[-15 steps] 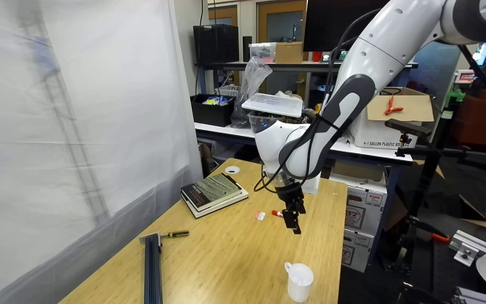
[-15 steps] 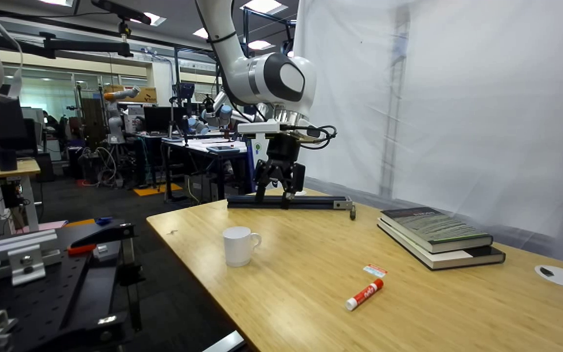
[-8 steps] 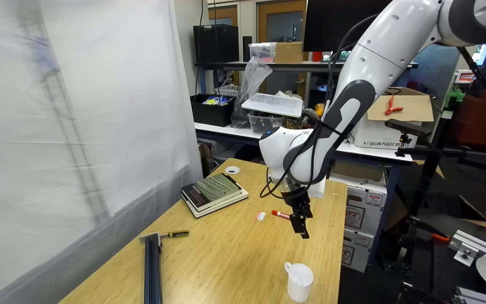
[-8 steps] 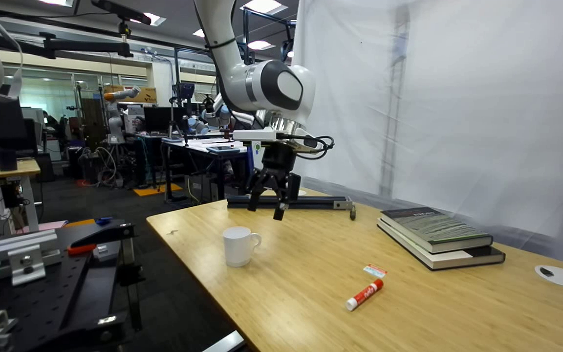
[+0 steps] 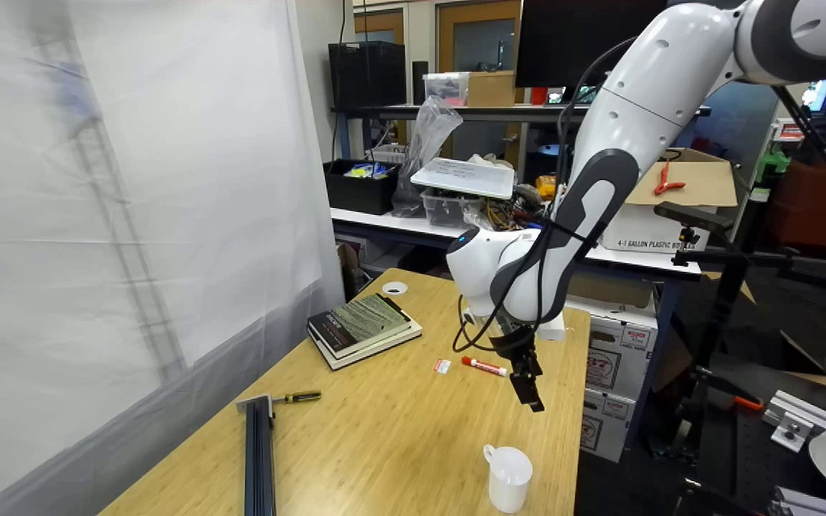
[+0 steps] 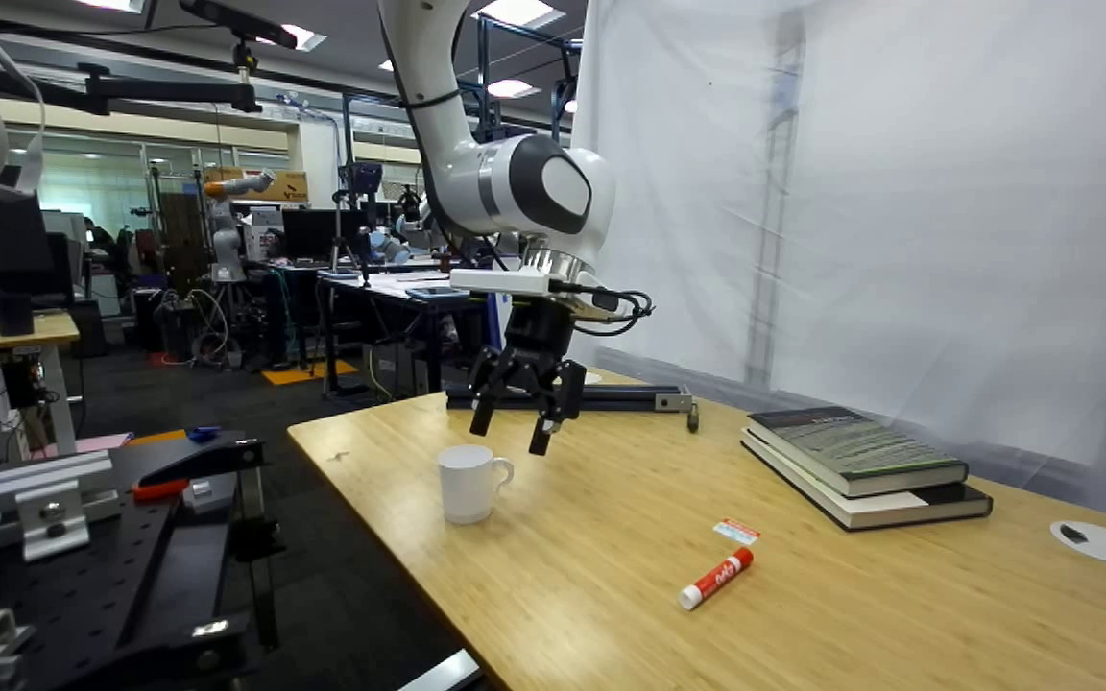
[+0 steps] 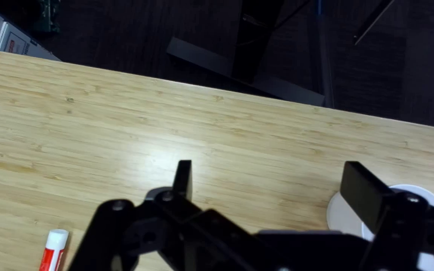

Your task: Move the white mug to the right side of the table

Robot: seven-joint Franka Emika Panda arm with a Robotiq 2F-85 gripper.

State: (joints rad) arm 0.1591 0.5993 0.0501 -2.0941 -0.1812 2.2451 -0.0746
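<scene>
I have the gripper (image 6: pixel 511 437) spread wide above the table (image 6: pixel 601 557). In an exterior view the white mug (image 5: pixel 508 485) stands near the bottom edge, right of centre; in my wrist view a finger (image 7: pixel 363 194) partly hides it at lower right. A red-and-white marker (image 7: pixel 53 248) lies at lower left there.

In an exterior view the camera looks down toward shelves (image 5: pixel 413 225); in an exterior view, from lower, roughly back past a curtain (image 6: pixel 879 240). Both share tabletop (image 5: pixel 384 444) and mug (image 6: pixel 465 491); the wrist view, closest, looks down past the tool (image 7: pixel 269 169).
</scene>
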